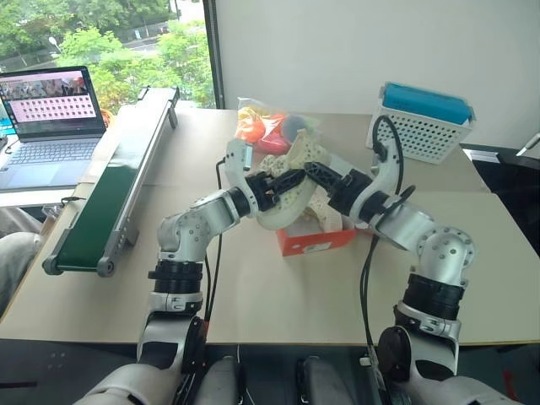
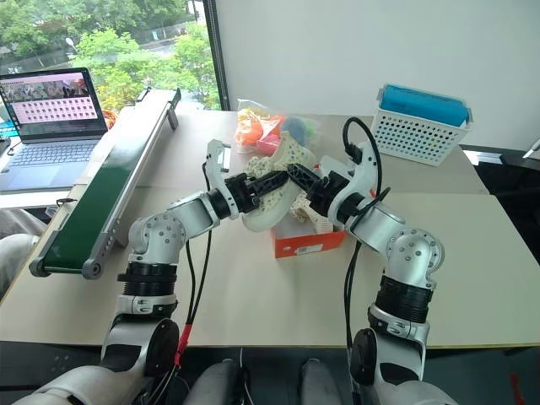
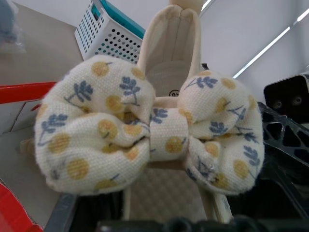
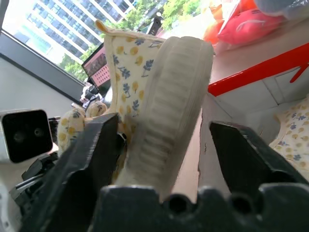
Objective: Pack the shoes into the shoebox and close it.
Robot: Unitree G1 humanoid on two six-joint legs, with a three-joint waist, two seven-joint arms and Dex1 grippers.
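Shoe (image 1: 291,211), cream cloth with small yellow and blue flowers and a matching bow (image 3: 149,130), held in the air just above the open orange-red box (image 1: 316,242). Box near the middle of the table (image 1: 278,295), well away from every edge. Second shoe (image 4: 295,130) already lying inside, against the white lining.

Left gripper (image 1: 287,180) clamped on the raised shoe near the bow, carrying its weight, seemingly to keep it steady over the opening. Right gripper (image 4: 159,145) reaching in from the opposite side, spread apart around the ribbed pale sole: one finger (image 4: 91,150) against the patterned side, the other (image 4: 241,154) clear of the sole with a gap between. No grip there yet. Probably a handover in the making, the right gripper to close on the shoe and the left to let go.
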